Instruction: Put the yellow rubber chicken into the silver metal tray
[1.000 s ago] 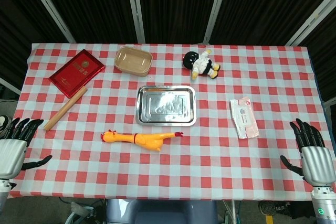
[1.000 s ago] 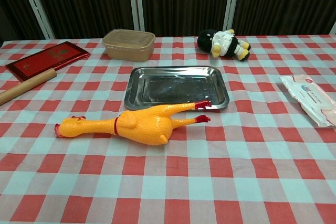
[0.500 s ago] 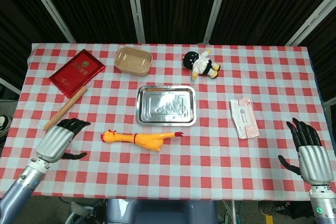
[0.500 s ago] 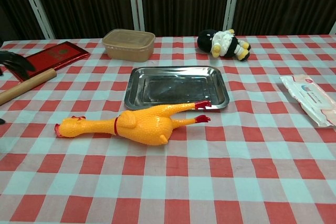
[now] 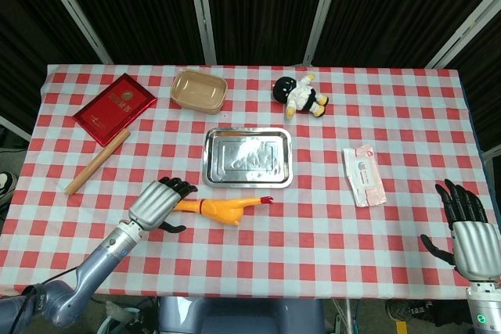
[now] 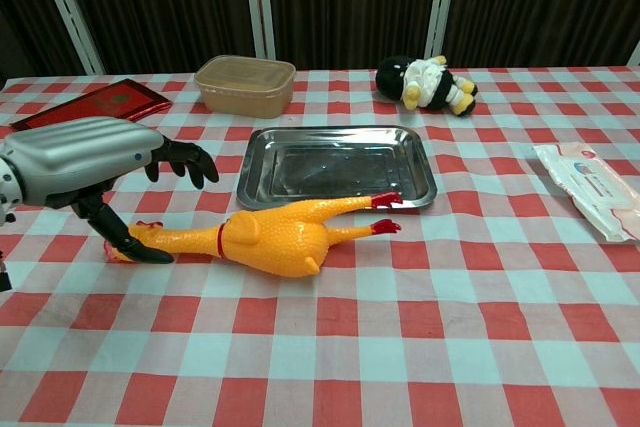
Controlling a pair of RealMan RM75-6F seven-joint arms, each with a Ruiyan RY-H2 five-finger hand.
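The yellow rubber chicken point(image 5: 223, 209) point(image 6: 270, 239) lies on the checked cloth just in front of the silver metal tray point(image 5: 247, 157) point(image 6: 336, 165), red feet toward the tray's right corner. My left hand point(image 5: 156, 202) point(image 6: 85, 161) hovers over the chicken's head end, fingers spread and holding nothing; its thumb reaches down beside the head. In the head view the hand hides the head. My right hand point(image 5: 467, 228) stays at the table's front right edge, fingers apart and empty, far from the chicken.
Beyond the tray stand a tan plastic container point(image 5: 199, 90) and a black-and-white plush doll point(image 5: 300, 95). A red booklet point(image 5: 114, 107) and wooden rolling pin point(image 5: 97, 162) lie at the left. A white wipes packet point(image 5: 363, 175) lies at the right.
My left hand has swept right from the table's left front edge and now hangs over the chicken's head. The right hand has barely shifted. The chicken has not moved.
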